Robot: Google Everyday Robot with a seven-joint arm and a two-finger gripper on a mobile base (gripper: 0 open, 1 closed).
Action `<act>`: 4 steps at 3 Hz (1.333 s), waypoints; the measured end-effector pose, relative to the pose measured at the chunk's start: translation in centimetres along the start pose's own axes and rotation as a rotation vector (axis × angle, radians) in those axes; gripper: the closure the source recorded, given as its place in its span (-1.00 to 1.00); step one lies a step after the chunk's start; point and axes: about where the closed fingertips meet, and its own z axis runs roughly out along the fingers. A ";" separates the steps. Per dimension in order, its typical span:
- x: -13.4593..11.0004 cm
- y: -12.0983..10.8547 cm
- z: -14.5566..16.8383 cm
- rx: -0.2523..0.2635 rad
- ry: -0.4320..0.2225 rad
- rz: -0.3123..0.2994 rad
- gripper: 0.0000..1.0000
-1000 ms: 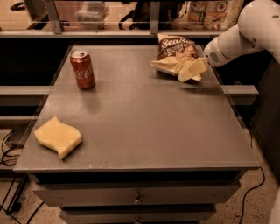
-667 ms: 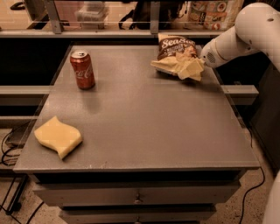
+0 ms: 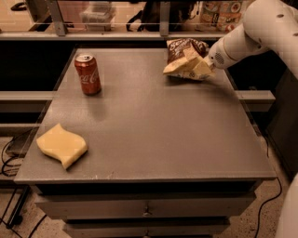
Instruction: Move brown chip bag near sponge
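Note:
The brown chip bag sits at the far right of the grey table, its dark top crumpled and tilted. My gripper comes in from the right on the white arm, and its pale-yellow fingers are closed around the bag's lower part. The sponge, a pale-yellow wavy block, lies flat at the table's near left corner, far from the bag.
A red soda can stands upright at the far left of the table. A rail and shelves with packages run behind the table. Drawers are below the front edge, and cables lie on the floor at left.
The gripper's fingers have closed in on the chip bag, and the bag now looks more crumpled and slightly raised. The can and sponge have not moved.

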 end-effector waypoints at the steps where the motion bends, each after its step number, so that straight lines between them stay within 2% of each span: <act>1: -3.3 1.9 -3.6 0.000 0.034 -0.133 1.00; 2: -5.9 3.8 -7.5 0.001 0.045 -0.232 1.00; 3: -7.2 7.3 -11.5 -0.070 0.037 -0.295 1.00; 4: -7.2 7.2 -11.5 -0.070 0.036 -0.295 1.00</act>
